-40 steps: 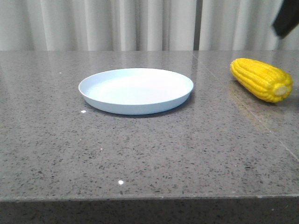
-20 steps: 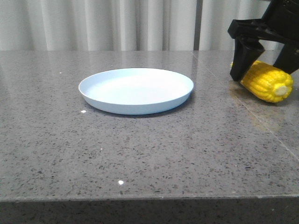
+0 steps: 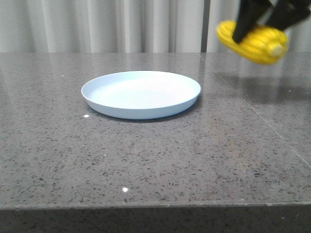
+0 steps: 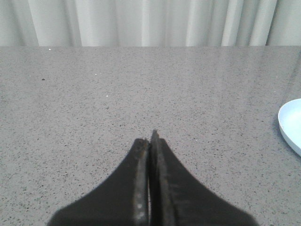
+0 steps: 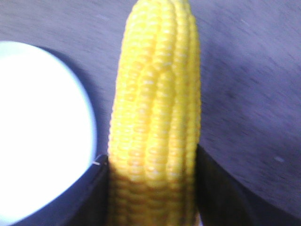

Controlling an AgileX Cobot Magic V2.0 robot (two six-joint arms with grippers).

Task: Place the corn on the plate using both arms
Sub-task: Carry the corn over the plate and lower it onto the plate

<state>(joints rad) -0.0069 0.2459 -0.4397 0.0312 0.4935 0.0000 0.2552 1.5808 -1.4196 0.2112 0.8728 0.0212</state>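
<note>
**Corn held in the air, off to the right of the plate**

The corn (image 3: 252,42) is gripped across its middle by the right gripper (image 3: 265,19) and is held clear of the grey stone table (image 3: 155,160), its shadow cast on the surface below. The cob is tilted, with its pale stub end turned toward the camera and right. In the right wrist view the corn (image 5: 155,117) is seen clamped between the two black fingers (image 5: 221,188). The pale blue plate (image 3: 141,93) is seen resting bare near the table's centre, well apart from the cob. The left gripper (image 4: 149,188) is seen closed on nothing, high over the table, with the plate's rim (image 4: 289,125) at the edge of its view
</note>
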